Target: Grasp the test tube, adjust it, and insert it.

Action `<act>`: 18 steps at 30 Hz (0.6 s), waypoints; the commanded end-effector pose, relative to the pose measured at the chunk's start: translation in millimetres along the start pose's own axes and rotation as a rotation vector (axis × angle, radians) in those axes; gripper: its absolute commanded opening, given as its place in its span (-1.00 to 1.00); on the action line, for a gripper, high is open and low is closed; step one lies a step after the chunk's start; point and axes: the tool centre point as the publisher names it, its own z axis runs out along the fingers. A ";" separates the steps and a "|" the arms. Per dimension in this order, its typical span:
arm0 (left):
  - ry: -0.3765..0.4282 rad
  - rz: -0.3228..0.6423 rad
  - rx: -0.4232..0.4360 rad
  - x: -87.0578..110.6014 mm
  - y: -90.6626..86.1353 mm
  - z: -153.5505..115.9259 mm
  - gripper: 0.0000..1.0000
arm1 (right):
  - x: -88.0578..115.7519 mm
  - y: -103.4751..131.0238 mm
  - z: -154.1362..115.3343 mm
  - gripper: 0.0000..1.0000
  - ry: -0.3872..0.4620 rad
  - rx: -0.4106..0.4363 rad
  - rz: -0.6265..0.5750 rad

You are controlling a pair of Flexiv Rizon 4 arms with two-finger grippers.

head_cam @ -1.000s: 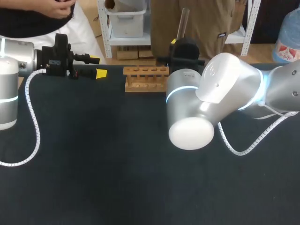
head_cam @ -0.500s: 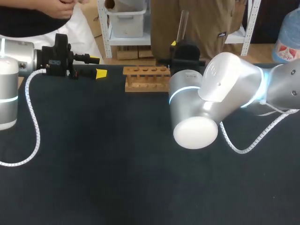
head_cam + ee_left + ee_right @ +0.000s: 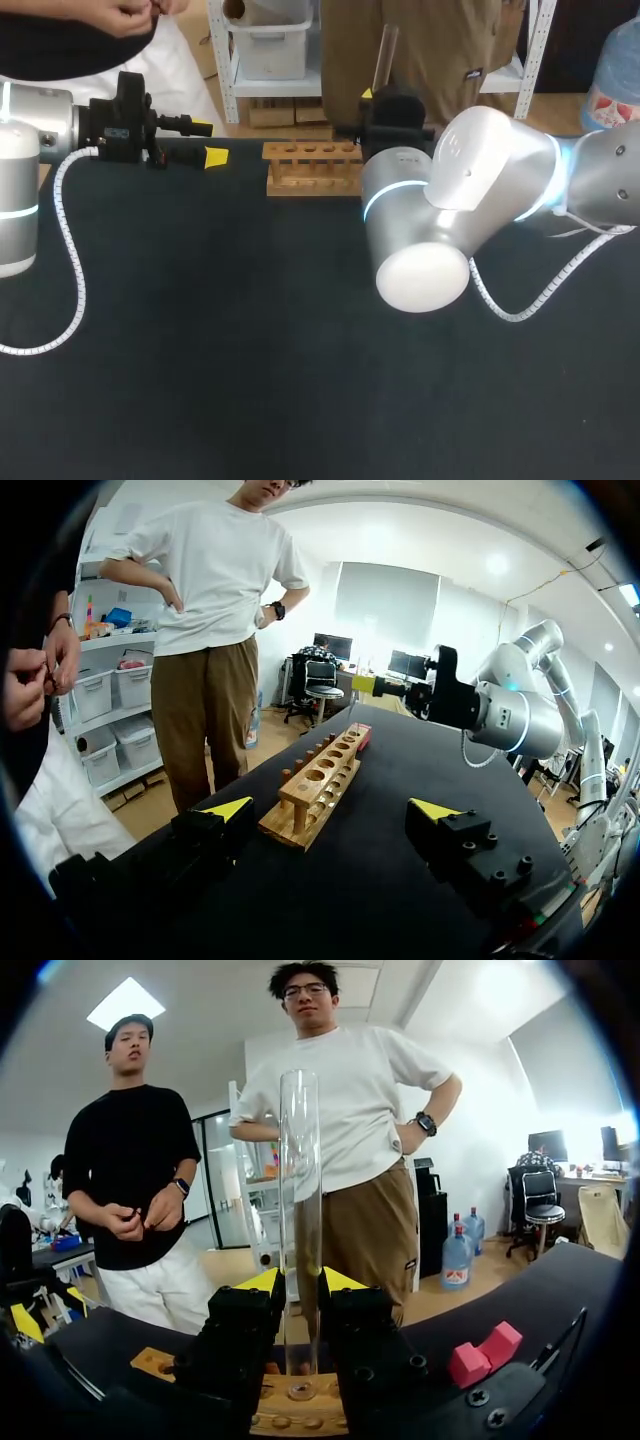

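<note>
Counting: one test tube (image 3: 300, 1210), one wooden rack (image 3: 310, 165), two grippers. Right gripper (image 3: 297, 1282) pinches tube low down, tube upright. Tube's lower end sits over hole near rack's 3 o'clock end; touching wood or not, cannot tell. Left gripper (image 3: 335, 810) spread wide, holding nothing, well apart at rack's 9 o'clock. Versus a second ago: tube edges toward 9 o'clock, right elbow slides toward 2 o'clock, left arm unchanged.

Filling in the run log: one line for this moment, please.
right claw: shut on test tube, upright near rack | left claw: open, empty
</note>
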 end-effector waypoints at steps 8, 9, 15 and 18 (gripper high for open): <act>-0.005 0.002 -0.003 1.4 -0.9 -0.4 1.00 | 12.8 0.7 7.5 -1.00 0.011 -0.004 0.010; -0.005 0.002 -0.003 1.4 -0.9 -0.4 1.00 | 14.3 0.6 7.9 -1.00 0.013 -0.004 0.012; -0.005 0.002 -0.003 1.4 -0.9 -0.4 1.00 | 25.6 0.4 7.9 -1.00 0.038 -0.009 0.026; -0.005 0.002 -0.003 1.4 -0.9 -0.4 1.00 | 33.0 0.2 7.6 -1.00 0.050 -0.012 0.025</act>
